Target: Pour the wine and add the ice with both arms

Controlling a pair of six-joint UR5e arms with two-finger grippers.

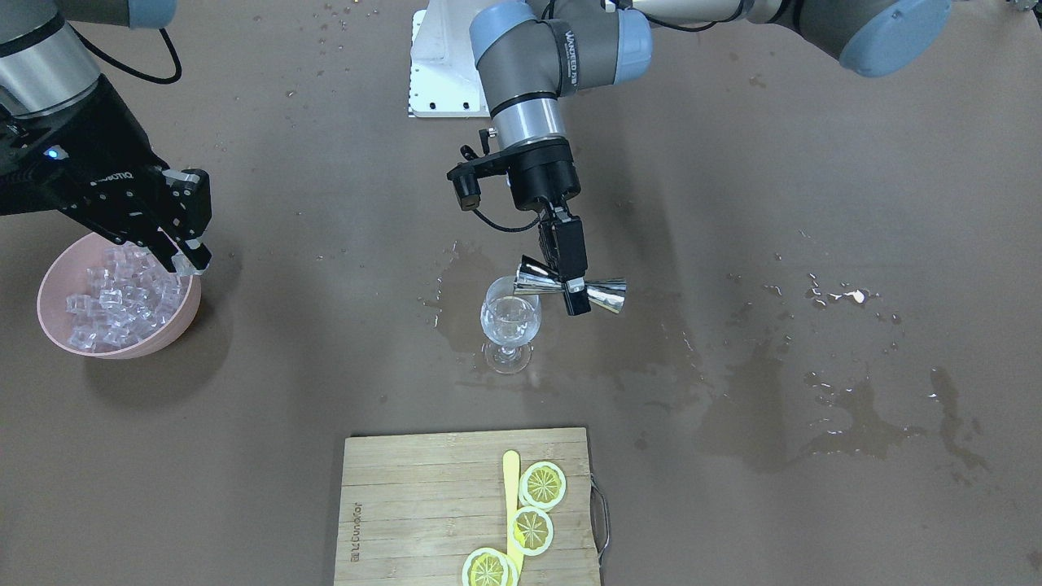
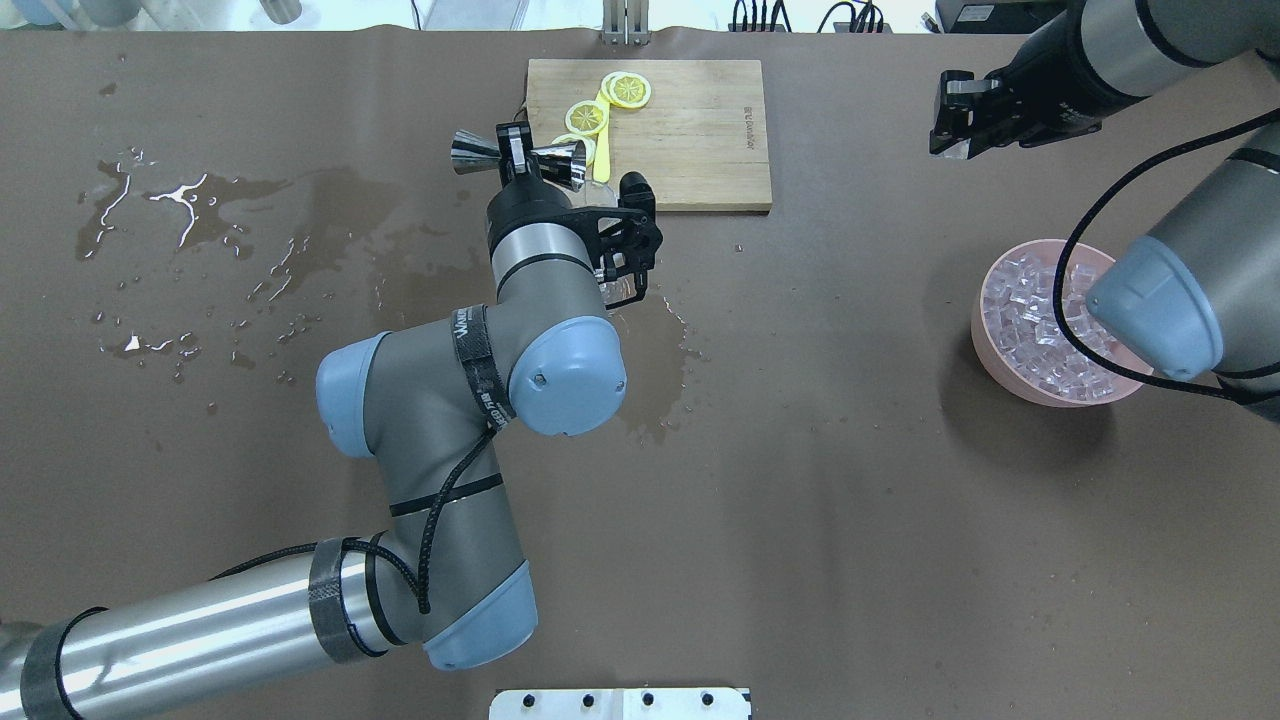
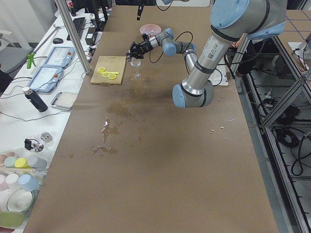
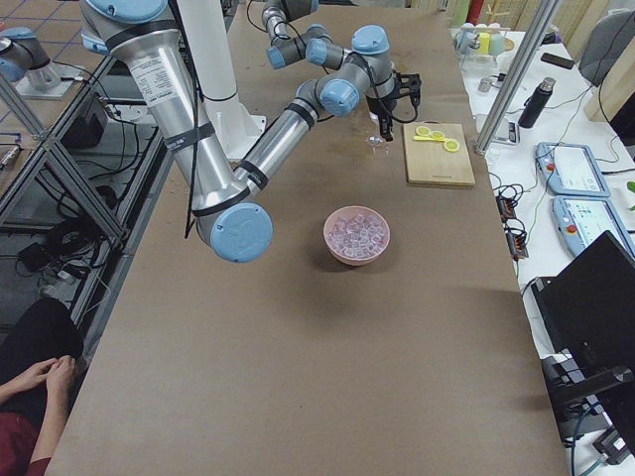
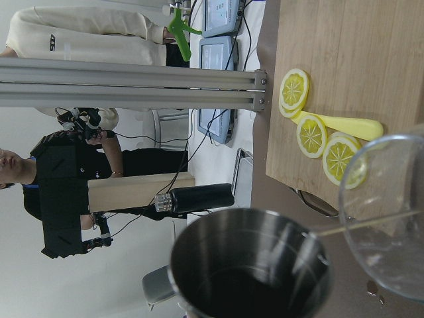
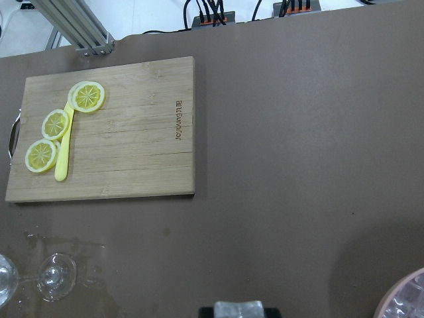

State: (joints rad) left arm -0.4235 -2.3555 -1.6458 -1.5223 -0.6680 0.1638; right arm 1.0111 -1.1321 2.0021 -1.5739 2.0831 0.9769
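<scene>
My left gripper [image 1: 574, 281] is shut on a steel jigger [image 1: 604, 295] and holds it on its side, one mouth at the rim of the wine glass [image 1: 510, 319]. In the left wrist view the jigger [image 5: 252, 271] looks dark inside, beside the glass [image 5: 391, 218]. Wine in the glass is too faint to judge. My right gripper [image 1: 189, 259] is shut on one ice cube [image 6: 233, 309], above the far rim of the pink bowl [image 1: 50, 316] full of ice [image 1: 122, 297]. In the overhead view, the right gripper [image 2: 957, 140] is beyond the bowl [image 2: 985, 335].
A wooden cutting board [image 1: 423, 505] with three lemon slices [image 1: 543, 484] and a yellow stick lies past the glass. Wet spills [image 1: 847, 407] spread over the brown table on the left arm's side and around the glass. The white bracket base [image 1: 440, 73] sits by the robot.
</scene>
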